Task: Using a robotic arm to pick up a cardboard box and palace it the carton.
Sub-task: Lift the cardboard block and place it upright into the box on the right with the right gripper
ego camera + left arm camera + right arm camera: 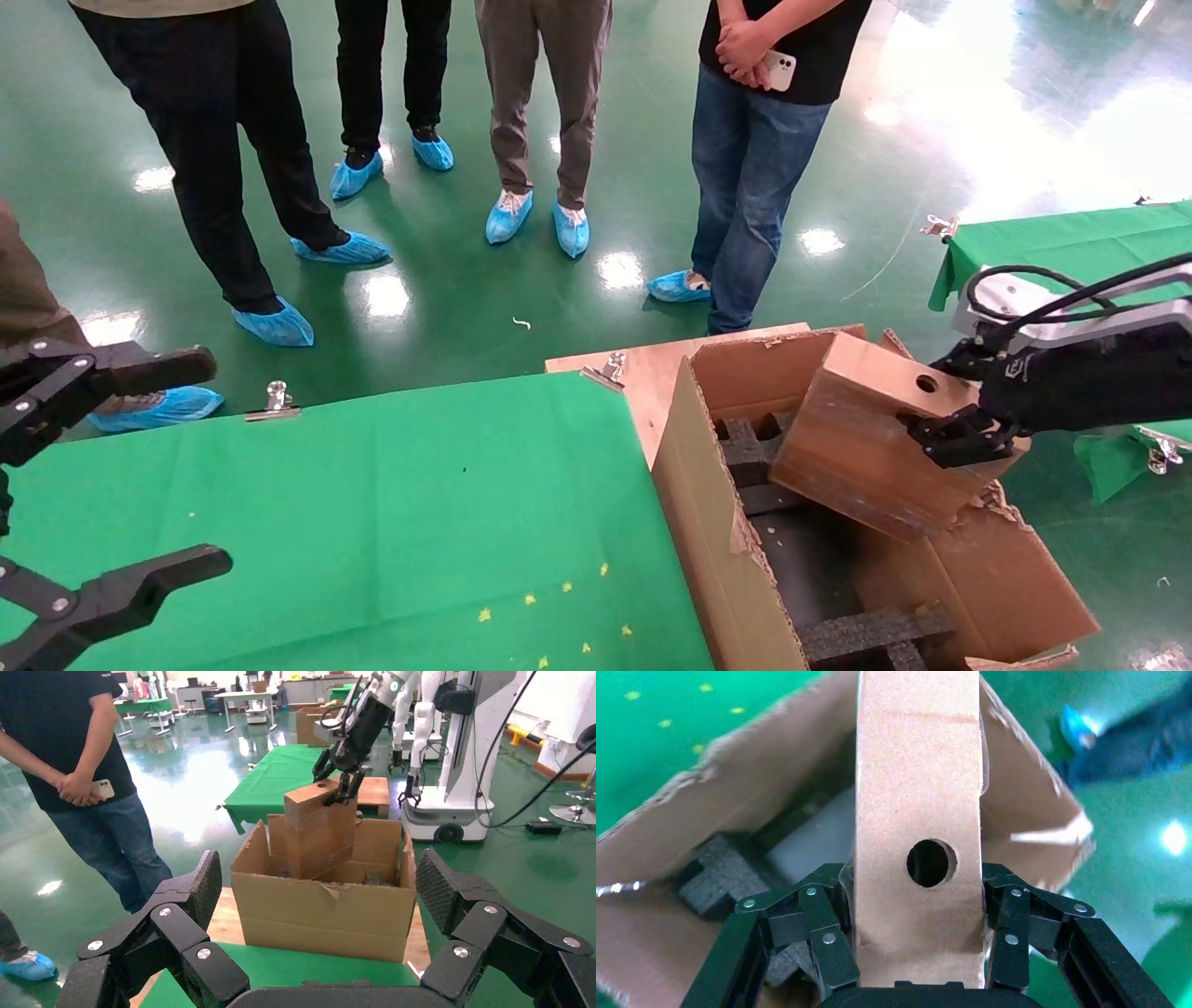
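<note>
The left claw (112, 475) is parked at the near left corner of the green-covered table (391, 503), its two black fingers (154, 368) spread wide with nothing between them. In the left wrist view the same claw (316, 910) frames the scene, its ribbed pads well apart.

Just beside the green cloth, on its right, stands the carton (717, 550), a large brown corrugated box with ragged, torn flaps and black foam inserts (866, 634) lying on its floor. It rests on a bare wooden part of the table top.

The robotic arm (1080, 373) reaches in from the right over the carton. Its claw (950, 438) is pinching the cardboard box (866, 447) by its narrow upper end, one finger on each broad face, as the right wrist view shows: the claw (916, 945) grips either side of the face that bears the round hole (931, 863). The cardboard box hangs tilted, its lower end down inside the carton's opening above the foam and its upper end above the rim. Whether the lower end touches the foam cannot be told.

Beyond the table, several people in blue shoe covers (507, 214) stand on the glossy green floor (466, 280); one holds a white phone (780, 70). To the far right is another green-draped table (1071, 242).
</note>
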Robot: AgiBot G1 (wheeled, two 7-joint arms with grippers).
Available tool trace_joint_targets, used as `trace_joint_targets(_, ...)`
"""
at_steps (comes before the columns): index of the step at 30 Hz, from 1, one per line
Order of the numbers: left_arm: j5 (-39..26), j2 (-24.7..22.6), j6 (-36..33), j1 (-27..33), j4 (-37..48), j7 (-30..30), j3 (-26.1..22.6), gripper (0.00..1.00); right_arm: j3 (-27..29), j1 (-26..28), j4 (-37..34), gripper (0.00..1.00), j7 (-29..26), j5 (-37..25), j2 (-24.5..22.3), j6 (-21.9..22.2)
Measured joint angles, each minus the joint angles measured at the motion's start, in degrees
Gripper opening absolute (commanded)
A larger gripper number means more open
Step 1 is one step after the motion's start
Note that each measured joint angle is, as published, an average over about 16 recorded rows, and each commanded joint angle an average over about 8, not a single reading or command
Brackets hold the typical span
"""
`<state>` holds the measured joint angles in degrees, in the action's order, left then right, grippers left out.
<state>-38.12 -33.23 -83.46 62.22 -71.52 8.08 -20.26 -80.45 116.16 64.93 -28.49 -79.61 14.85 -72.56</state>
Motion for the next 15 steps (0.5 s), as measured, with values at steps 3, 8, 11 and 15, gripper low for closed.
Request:
trace_joint_targets(3,0.0,0.0,0.0,0.0,0.0,0.0,0.0,1.0,-0.9,-1.3,3.8,0.0,-8.0,-2.3,-1.5,3.5)
trace_joint_targets(8,0.0,0.0,0.0,0.0,0.0,0.0,0.0,1.0,-2.3,-3.0,9.1,0.0,-21.4,-6.3,-3.1,7.7)
trace_joint_targets(11,0.0,0.0,0.0,0.0,0.0,0.0,0.0,1.0,-3.1,-3.7,11.2,0.0,-28.5,-8.5,-3.4,8.9)
trace_joint_targets(15,0.0,0.0,0.0,0.0,0.0,0.0,0.0,1.0,-3.9,-4.4,12.4,0.0,-36.3,-11.1,-3.1,9.3)
